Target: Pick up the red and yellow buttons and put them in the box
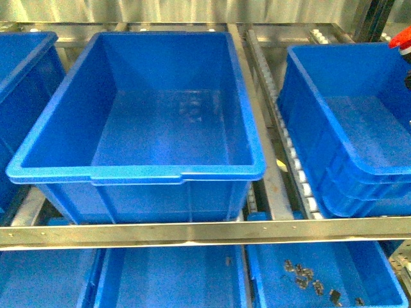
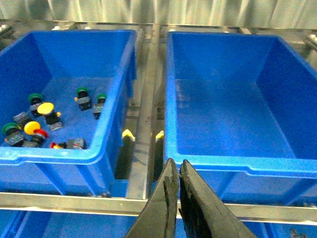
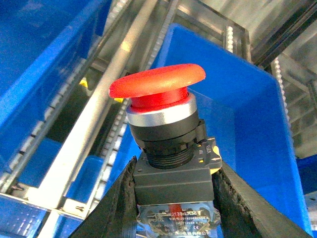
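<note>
The box [image 1: 135, 172], a deep bright-blue crate, stands empty in the middle of the shelf; its rim [image 2: 237, 164] also shows in the left wrist view. My right gripper [image 3: 173, 173] is shut on the red button [image 3: 157, 84], clamping its black body with the cap pointing away. That red cap [image 1: 401, 40] peeks in at the far right edge of the front view, over the right-hand crate. My left gripper [image 2: 179, 171] is shut and empty, in front of the gap between two crates. Two yellow buttons [image 2: 46, 108] [image 2: 32, 127] lie in the left crate [image 2: 59, 157].
Green-capped switches [image 2: 82, 91] and a small red-tipped part [image 2: 55, 145] share the left crate. A blue crate stands to the right of the box. A steel shelf rail [image 1: 205, 231] runs across the front. A lower tray [image 1: 359, 282] holds several small dark parts.
</note>
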### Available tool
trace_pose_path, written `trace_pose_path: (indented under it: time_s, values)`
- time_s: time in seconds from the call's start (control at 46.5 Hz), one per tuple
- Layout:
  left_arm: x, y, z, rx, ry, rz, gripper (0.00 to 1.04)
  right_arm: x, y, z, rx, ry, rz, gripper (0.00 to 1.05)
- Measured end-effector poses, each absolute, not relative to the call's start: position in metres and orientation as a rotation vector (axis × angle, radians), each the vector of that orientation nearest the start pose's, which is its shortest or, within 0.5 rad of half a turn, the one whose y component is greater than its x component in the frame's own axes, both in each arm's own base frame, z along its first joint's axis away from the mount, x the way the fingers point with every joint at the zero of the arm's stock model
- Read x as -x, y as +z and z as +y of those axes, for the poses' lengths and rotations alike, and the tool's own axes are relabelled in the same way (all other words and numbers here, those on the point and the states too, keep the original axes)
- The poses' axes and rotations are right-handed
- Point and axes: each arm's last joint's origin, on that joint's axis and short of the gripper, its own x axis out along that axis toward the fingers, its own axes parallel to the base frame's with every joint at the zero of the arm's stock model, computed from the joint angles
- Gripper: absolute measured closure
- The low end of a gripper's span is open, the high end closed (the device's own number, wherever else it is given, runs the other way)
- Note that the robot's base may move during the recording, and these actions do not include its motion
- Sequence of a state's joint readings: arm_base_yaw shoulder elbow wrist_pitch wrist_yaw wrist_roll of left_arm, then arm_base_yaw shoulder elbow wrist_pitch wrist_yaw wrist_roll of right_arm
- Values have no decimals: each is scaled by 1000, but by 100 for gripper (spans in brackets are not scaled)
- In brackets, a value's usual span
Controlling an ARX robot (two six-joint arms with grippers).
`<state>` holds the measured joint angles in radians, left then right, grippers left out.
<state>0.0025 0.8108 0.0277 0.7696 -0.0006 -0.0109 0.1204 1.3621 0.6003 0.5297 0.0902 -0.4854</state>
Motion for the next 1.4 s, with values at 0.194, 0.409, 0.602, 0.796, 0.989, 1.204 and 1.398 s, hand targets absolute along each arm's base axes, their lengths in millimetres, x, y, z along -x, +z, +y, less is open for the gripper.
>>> trace_pose_path:
  time_s: [0.194,0.409,0.602,0.796,0.989,1.204,1.398]
  values:
    - [-138,168,0,11,3,-3,103,-279,208,38,512,111,227,70]
    - [-128,172,0,10,-2,-20,103,-282,206,48,506,156,201,70]
    - [-122,173,0,10,-2,-17,103,-286,204,52,503,162,201,70]
    - [-115,173,0,10,1,-21,103,-306,200,64,503,204,204,70]
    - [-111,173,0,10,1,-22,103,-353,201,82,499,212,198,70]
    - [-101,168,0,9,1,14,103,-438,187,121,476,223,230,70]
    - [-97,169,0,8,1,-5,103,-518,156,142,484,230,323,70]
